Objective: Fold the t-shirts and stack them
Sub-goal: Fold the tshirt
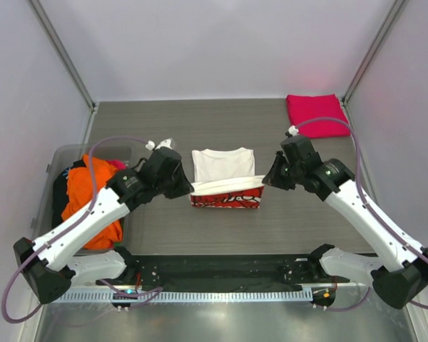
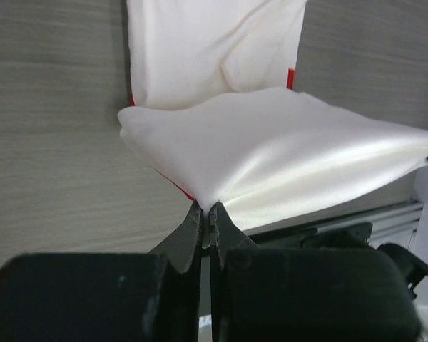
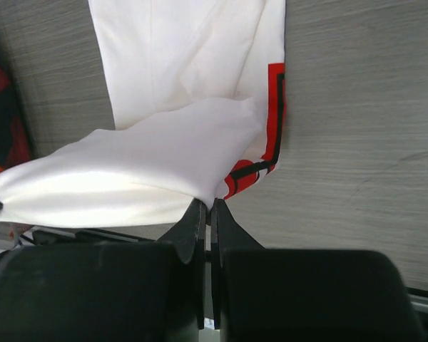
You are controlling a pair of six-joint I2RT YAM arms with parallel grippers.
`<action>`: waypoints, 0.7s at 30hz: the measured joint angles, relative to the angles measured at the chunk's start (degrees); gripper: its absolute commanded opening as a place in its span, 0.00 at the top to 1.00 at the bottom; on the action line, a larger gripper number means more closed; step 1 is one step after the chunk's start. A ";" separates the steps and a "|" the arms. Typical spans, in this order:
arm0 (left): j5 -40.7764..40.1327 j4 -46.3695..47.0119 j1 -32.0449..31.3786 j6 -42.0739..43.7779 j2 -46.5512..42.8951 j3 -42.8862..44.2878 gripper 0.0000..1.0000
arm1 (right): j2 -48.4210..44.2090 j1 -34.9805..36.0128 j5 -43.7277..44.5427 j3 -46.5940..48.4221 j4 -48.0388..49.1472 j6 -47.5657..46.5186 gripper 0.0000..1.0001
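Observation:
The white t-shirt with a red panel (image 1: 225, 174) lies mid-table, its near end lifted and stretched between both grippers. My left gripper (image 1: 188, 187) is shut on its left corner; in the left wrist view the cloth (image 2: 271, 153) rises from the left gripper's shut tips (image 2: 206, 208). My right gripper (image 1: 268, 182) is shut on the right corner; in the right wrist view the cloth (image 3: 150, 171) runs into the right gripper's tips (image 3: 208, 205), red print beside them. A folded pink-red t-shirt (image 1: 316, 114) lies at the far right. Orange and dark t-shirts (image 1: 89, 196) sit in the bin.
A clear plastic bin (image 1: 64, 155) stands at the left edge of the table. White walls with metal posts close in the back and sides. A black rail (image 1: 221, 274) runs along the near edge between the arm bases.

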 measured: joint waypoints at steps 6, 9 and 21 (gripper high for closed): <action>4.96 0.44 9.33 3.93 7.63 5.68 1.00 | 10.27 -2.95 0.24 8.00 0.20 -4.15 0.99; 7.50 1.05 12.24 5.57 11.45 8.76 1.00 | 14.62 -5.22 -0.50 11.58 0.55 -6.23 0.99; 16.55 0.70 21.14 10.36 30.88 21.22 0.99 | 31.95 -10.69 -3.52 22.36 1.51 -12.26 0.99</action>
